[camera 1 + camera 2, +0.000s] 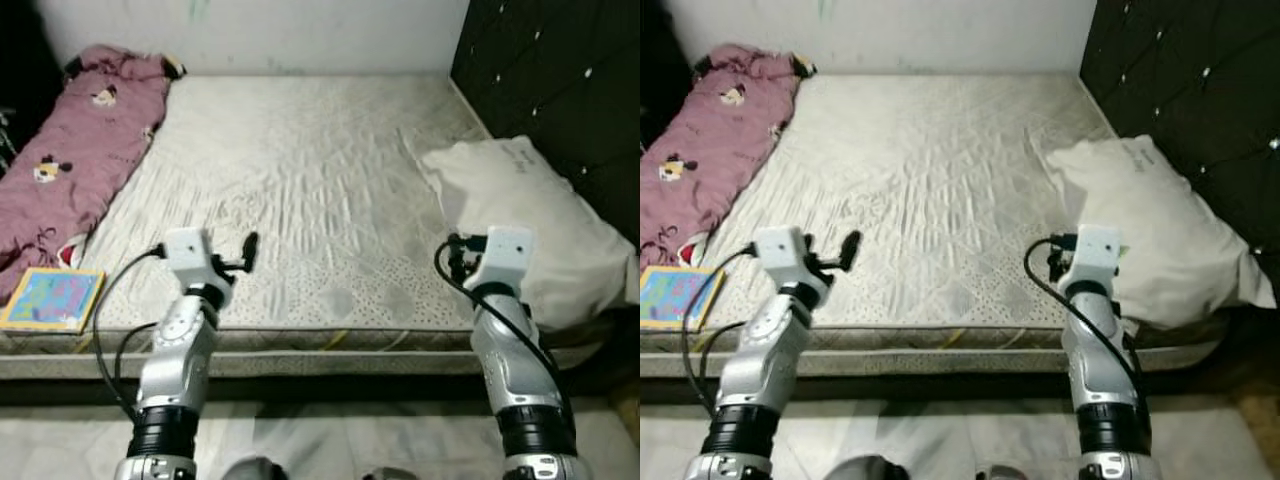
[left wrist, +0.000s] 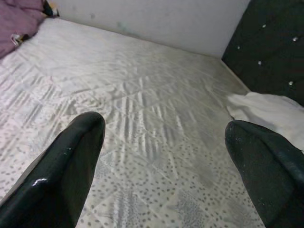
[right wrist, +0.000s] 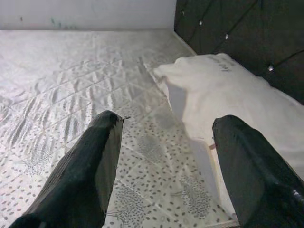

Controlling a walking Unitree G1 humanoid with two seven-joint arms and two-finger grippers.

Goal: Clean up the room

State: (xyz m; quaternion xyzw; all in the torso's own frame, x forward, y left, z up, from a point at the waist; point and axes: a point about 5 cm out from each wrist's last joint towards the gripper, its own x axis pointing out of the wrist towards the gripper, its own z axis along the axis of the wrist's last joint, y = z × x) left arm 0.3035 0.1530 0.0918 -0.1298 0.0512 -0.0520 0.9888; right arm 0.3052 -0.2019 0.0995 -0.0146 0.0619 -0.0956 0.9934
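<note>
A pale quilted mattress (image 1: 300, 150) lies bare before me. A pink blanket with cartoon prints (image 1: 75, 160) is crumpled along its left side. At the left front corner lies a colourful book (image 1: 52, 298). A white pillow (image 1: 520, 220) rests on the right side against the dark headboard. My left gripper (image 1: 245, 255) hovers over the mattress's front edge, open (image 2: 166, 128), with nothing between its fingers. My right gripper (image 1: 455, 255) is just left of the pillow's near corner, open (image 3: 166, 123) and holding nothing.
A dark tufted headboard (image 1: 560, 80) runs along the right and a white wall (image 1: 300, 30) closes the far side. The mattress's front edge (image 1: 330, 345) is right before my arms, with pale floor (image 1: 330, 440) beneath them.
</note>
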